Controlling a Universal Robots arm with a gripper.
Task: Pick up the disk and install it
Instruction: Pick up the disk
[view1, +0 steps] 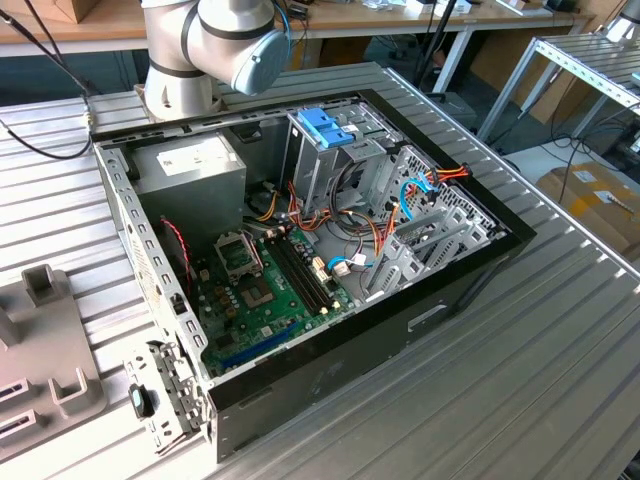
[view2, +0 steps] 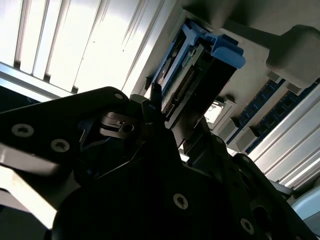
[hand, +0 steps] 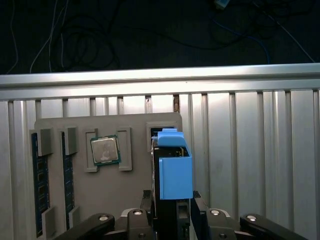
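In both wrist views my gripper (hand: 172, 201) is shut on the disk (hand: 175, 172), a flat drive standing on edge with a light-blue plastic frame around it. Its black fingers (hand: 199, 202) press on the disk's two flat sides near its lower end. In the second wrist view the disk (view2: 202, 70) sticks out from the gripper (view2: 175, 125), showing its blue frame tab and dark metal side. Behind it lies the grey parts tray (hand: 135, 190). In the exterior view the open computer case (view1: 400, 330) lies on the table, with a metal drive cage (view1: 315, 165) at its back.
The tray also carries a processor chip (hand: 105, 150) and memory sticks (hand: 37, 175). Part of that tray (view1: 40, 340) sits at the exterior view's left. Inside the case are a motherboard (view1: 265, 290), a grey power supply (view1: 190, 165), loose cables (view1: 375, 235) and a small blue bracket (view1: 325, 128).
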